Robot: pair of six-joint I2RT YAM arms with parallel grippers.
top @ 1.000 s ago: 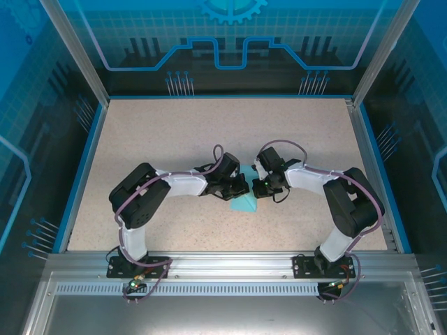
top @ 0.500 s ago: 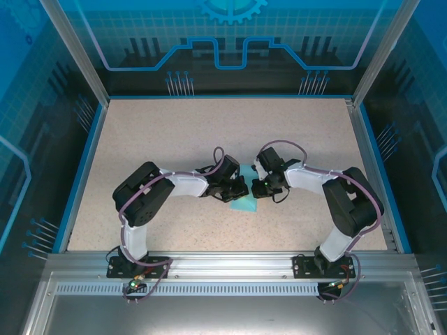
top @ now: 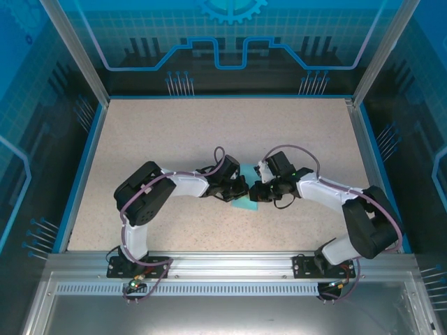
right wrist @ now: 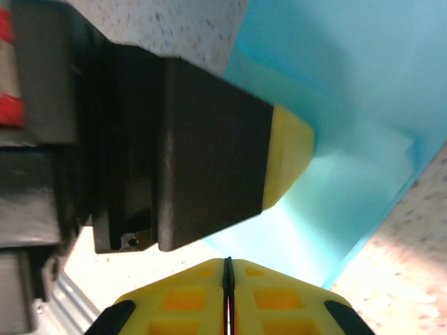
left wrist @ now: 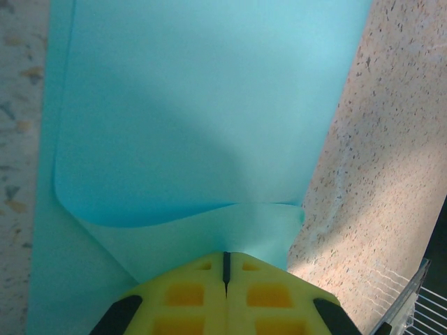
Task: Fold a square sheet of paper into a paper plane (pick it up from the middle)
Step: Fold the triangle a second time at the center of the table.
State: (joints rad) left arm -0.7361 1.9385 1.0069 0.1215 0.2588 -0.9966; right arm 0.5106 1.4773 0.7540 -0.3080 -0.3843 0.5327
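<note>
The square sheet of paper [top: 244, 206] lies creased on the table between the two arms, light turquoise. In the left wrist view the paper [left wrist: 202, 105] is folded over itself, and a lighter flap curls up into my left gripper [left wrist: 225, 255], which is shut on that flap. My left gripper [top: 241, 190] and right gripper [top: 255, 193] meet tip to tip over the sheet. In the right wrist view my right gripper [right wrist: 227, 260] is shut at the paper's [right wrist: 349, 105] near edge, with nothing seen between its pads. The left gripper's black, yellow-tipped finger [right wrist: 209, 160] sits just ahead of it.
The speckled beige table [top: 174, 132] is bounded by a blue rim [top: 77, 174] and metal frame posts. An aluminium rail [top: 223, 262] runs along the near edge where both arm bases are bolted.
The right arm has swung its elbow out to the right and brought its gripper up and left, closer to the left gripper. The left arm has barely moved.
</note>
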